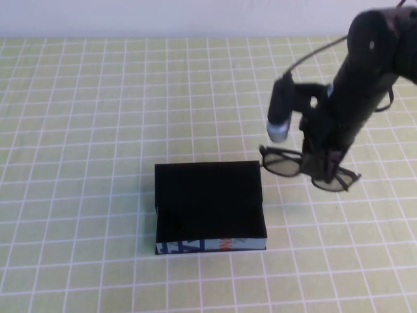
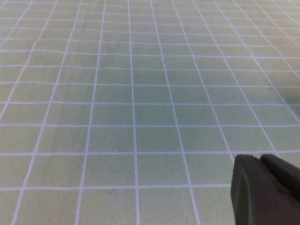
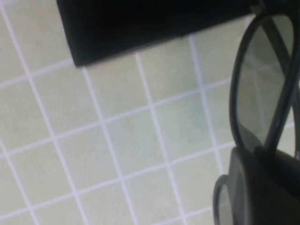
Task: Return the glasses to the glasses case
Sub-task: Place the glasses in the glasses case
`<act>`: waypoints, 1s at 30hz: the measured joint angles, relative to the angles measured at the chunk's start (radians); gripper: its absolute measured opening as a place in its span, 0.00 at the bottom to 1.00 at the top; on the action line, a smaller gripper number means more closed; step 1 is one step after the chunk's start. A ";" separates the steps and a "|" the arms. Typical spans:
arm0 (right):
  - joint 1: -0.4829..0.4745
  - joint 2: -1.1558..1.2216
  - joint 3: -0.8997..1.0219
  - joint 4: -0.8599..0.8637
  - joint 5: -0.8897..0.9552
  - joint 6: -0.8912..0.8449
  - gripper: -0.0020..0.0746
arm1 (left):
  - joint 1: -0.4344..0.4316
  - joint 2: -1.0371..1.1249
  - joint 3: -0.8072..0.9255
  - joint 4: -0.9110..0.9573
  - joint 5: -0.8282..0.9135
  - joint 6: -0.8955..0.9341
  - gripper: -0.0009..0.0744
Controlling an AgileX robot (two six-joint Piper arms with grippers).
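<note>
Right pincer on glasses, beside case.

High view: the case [image 1: 210,207], a rectangular black box with matte black lining and a white, blue and orange printed long side, sits open on the table [image 1: 78,130], a green cloth gridded in white. The glasses [image 1: 306,169], thick black plastic with tinted lenses, are just right of the case, level. The right pincer [image 1: 327,171] is clamped on the frame near the bridge.
Left wrist view: the left pincer [image 2: 265,190] hangs over bare grid; cannot tell whether apart or together.
Right wrist view: one rounded-rectangular lens [image 3: 265,84] is close up, with the case edge [image 3: 140,28] beside it.
</note>
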 joint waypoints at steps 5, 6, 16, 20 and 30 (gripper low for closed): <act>0.048 0.000 -0.124 0.052 0.015 -0.002 0.03 | 0.000 0.000 0.000 0.000 0.000 0.000 0.01; 0.069 0.000 -0.141 0.057 0.015 -0.002 0.03 | 0.000 0.000 0.000 0.000 0.000 0.000 0.01; 0.279 0.057 -0.209 0.069 0.027 -0.002 0.03 | 0.000 0.000 0.000 0.000 0.000 0.000 0.01; 0.315 0.115 -0.209 0.069 0.028 -0.002 0.03 | 0.000 0.000 0.000 0.000 0.000 0.000 0.01; 0.321 0.192 -0.209 0.037 0.028 -0.002 0.03 | 0.000 0.000 0.000 0.000 0.000 0.000 0.01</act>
